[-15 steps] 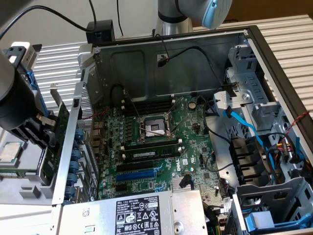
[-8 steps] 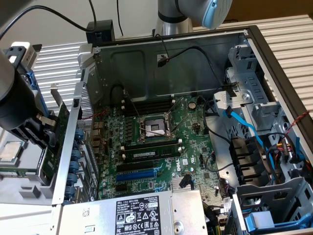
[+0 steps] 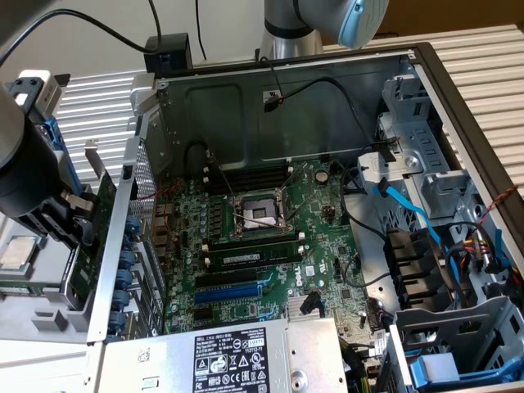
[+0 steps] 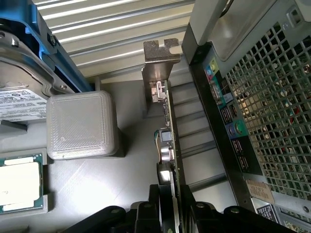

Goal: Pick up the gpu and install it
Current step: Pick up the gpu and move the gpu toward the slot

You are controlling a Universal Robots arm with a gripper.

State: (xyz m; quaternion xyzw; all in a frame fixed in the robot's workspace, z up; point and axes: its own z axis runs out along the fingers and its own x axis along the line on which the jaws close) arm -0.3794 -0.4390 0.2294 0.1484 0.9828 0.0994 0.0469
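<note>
The gpu is a green card held on edge just outside the computer case, at the exterior view's left. Its silver end bracket points away from the gripper. My gripper is shut on the card's upper edge. In the wrist view the gpu shows edge-on, with the bracket at its far end and my gripper clamped on both faces. The card runs alongside the case's perforated rear wall with a gap between them.
The open case holds the large motherboard with a memory stick, a blue slot and a power supply. Outside it lie a CPU, a white plastic block and a hard drive.
</note>
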